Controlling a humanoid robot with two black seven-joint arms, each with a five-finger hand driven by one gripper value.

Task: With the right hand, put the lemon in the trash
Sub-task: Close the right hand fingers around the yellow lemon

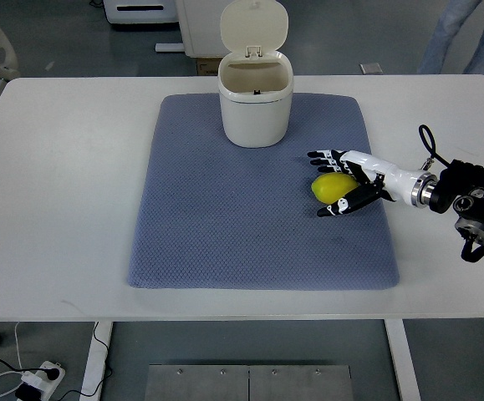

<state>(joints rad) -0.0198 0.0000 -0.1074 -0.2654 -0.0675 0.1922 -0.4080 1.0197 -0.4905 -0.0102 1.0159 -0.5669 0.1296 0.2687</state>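
White counter [66, 192], seen steeply from above, carrying a blue-grey quilted mat [225, 234] that covers most of its middle. At the mat's far edge stands the trash bin [255, 104], a cream tub with its hinged lid tipped up and back, mouth open. A person's legs show beyond the counter at the upper right; a power strip lies on the floor at the lower left.

The right hand [350, 185] enters from the picture's right edge and lies low over the mat's right part, palm toward the lemon [332, 186]. Its fingers [321, 156] are partly spread: the upper ones reach past the fruit's far side, the thumb curls along its near side. They bracket the lemon and appear to touch it, but a closed grip cannot be confirmed. The left arm is out of view.

The lemon rests on the mat, right of and nearer than the bin, well apart from it. Its long axis runs roughly left to right, tilted slightly, with one blunt end pointing toward the mat's centre.

Risks, as judged: the rounded fruit may roll or squirt leftward out of the fingers if they close unevenly; a loose hold may drop it short of the bin; the raised lid or rim may be struck on approach.
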